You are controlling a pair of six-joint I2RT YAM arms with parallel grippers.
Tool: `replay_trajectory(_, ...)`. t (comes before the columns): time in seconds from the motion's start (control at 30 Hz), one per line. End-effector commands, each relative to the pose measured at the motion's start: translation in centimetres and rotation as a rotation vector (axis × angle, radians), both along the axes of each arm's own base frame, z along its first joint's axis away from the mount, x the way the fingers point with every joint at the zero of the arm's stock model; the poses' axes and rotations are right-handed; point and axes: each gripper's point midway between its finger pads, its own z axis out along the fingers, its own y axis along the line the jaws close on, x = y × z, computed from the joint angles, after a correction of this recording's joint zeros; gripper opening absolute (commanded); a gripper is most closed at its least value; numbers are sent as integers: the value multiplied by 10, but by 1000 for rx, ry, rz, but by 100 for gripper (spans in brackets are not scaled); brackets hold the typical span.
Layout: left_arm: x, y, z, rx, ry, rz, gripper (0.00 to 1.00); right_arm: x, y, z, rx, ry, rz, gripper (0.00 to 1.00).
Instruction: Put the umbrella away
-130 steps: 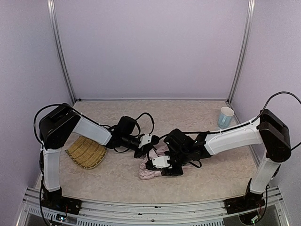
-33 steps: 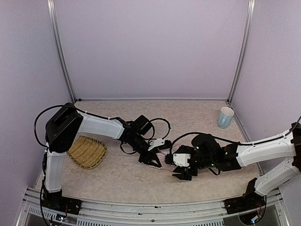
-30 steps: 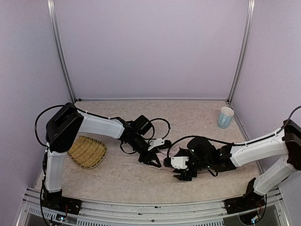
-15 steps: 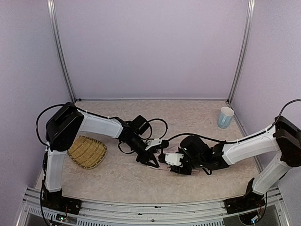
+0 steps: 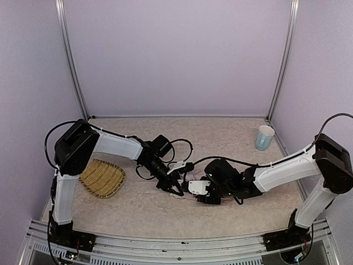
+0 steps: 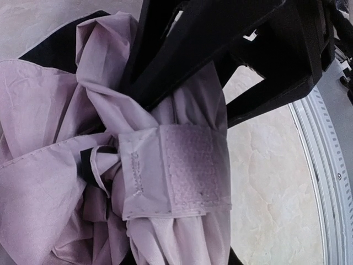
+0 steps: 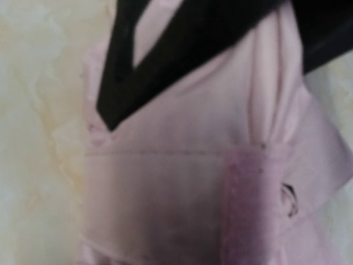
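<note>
The umbrella [image 5: 183, 193] lies bunched on the table between the two grippers, and only a sliver of pale pink shows from above. In the left wrist view its folded pink canopy [image 6: 66, 182] with black lining fills the frame. A closing strap [image 6: 143, 171] with a fuzzy fastener patch runs across it. My left gripper [image 5: 175, 186] is shut on the fabric bundle, which runs down between its black fingertips [image 6: 132, 259]. My right gripper [image 5: 198, 191] presses against the umbrella from the right. The right wrist view is a blur of pink fabric [image 7: 165, 193], and its own fingers are hidden.
A woven straw tray [image 5: 102, 178] lies at the left by the left arm's base. A pale blue cup [image 5: 265, 137] stands at the back right near the metal post. The table's ridged front rail [image 6: 331, 182] runs close by.
My right gripper has slid left along the table to meet the left gripper at the umbrella. My left gripper has drawn back slightly to the left with the fabric still in it.
</note>
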Motion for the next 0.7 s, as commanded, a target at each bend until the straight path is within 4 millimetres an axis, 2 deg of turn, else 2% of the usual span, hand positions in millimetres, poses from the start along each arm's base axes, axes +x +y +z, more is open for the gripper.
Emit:
replay_trajectory(0.0, -41, 33, -44, 190, 195, -8, 15, -18, -38, -58, -228, 104, 7, 36)
replay_trajectory(0.1, -31, 32, -39, 176, 153, 41, 34, -24, -38, -60, -235, 137, 28, 25)
replay_trajectory(0.13, -20, 31, -39, 169, 119, 87, 59, -26, -39, -60, -236, 147, 31, 23)
replay_trajectory(0.17, -5, 27, -32, 131, 69, 141, 92, -28, -40, -60, -237, 159, 34, 22)
replay_trajectory(0.2, 8, 26, -20, 93, 21, 191, 98, -30, -40, -60, -234, 170, 37, 21)
replay_trajectory(0.23, 19, 27, -16, 60, -14, 243, 99, -31, -41, -60, -233, 183, 36, 21)
replay_trajectory(0.3, 41, 30, 18, -53, -129, 342, 99, -34, -43, -60, -228, 216, 35, 20)
replay_trajectory(0.4, 50, 41, 60, -207, -335, 421, 99, -41, -45, -61, -218, 289, 41, 19)
replay_trajectory(0.5, 43, 55, 98, -353, -543, 455, 99, -49, -44, -61, -203, 389, 46, 19)
replay_trajectory(0.57, 30, 64, 113, -428, -667, 457, 99, -53, -43, -60, -180, 464, 47, 19)
replay_trajectory(0.67, 9, 65, 118, -446, -834, 416, 99, -58, -40, -58, -150, 568, 44, 19)
